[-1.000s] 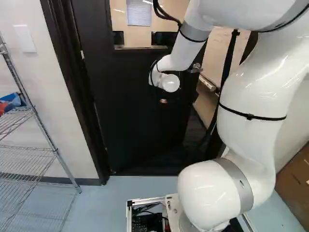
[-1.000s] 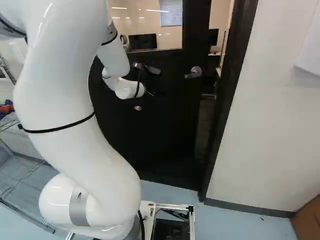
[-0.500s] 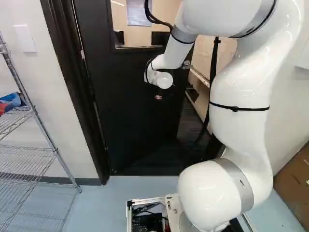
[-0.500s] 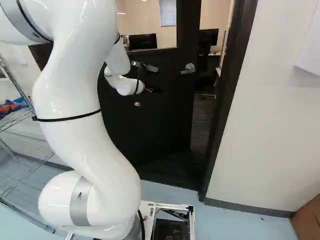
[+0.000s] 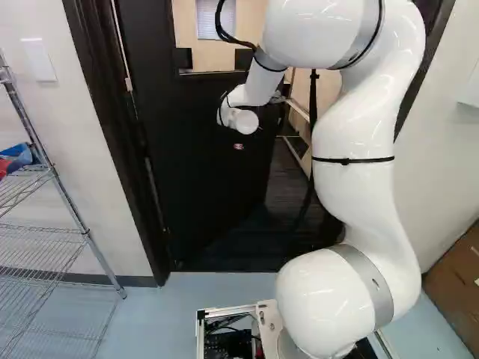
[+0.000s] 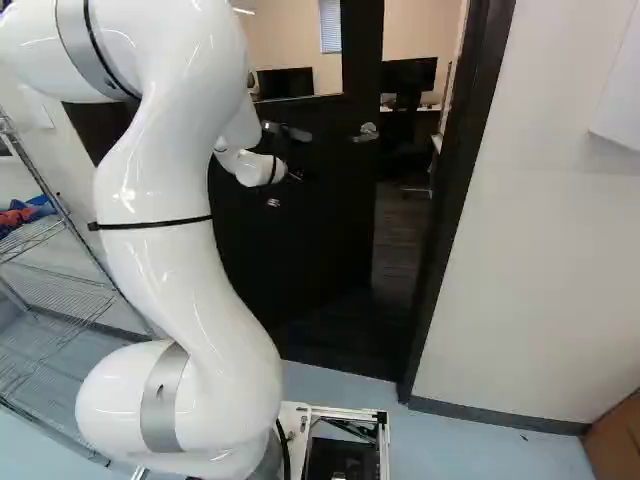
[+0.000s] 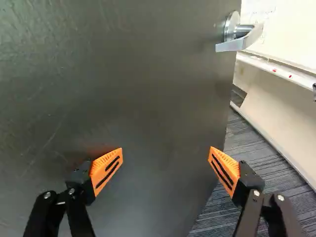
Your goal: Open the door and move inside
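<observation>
Released pincer (image 6: 294,177) before the partly open door (image 7: 138,98).
We see its orange pads (image 7: 107,170) wide apart, grasping nothing; whether either touches the door, we cannot tell. Ahead, we note the lever handle (image 7: 239,37) near the door's free edge (image 7: 228,118). Between that edge and the dark frame (image 6: 460,200), we observe a gap with dark flooring (image 6: 395,235) and, farthest, a monitor (image 6: 408,75).
</observation>
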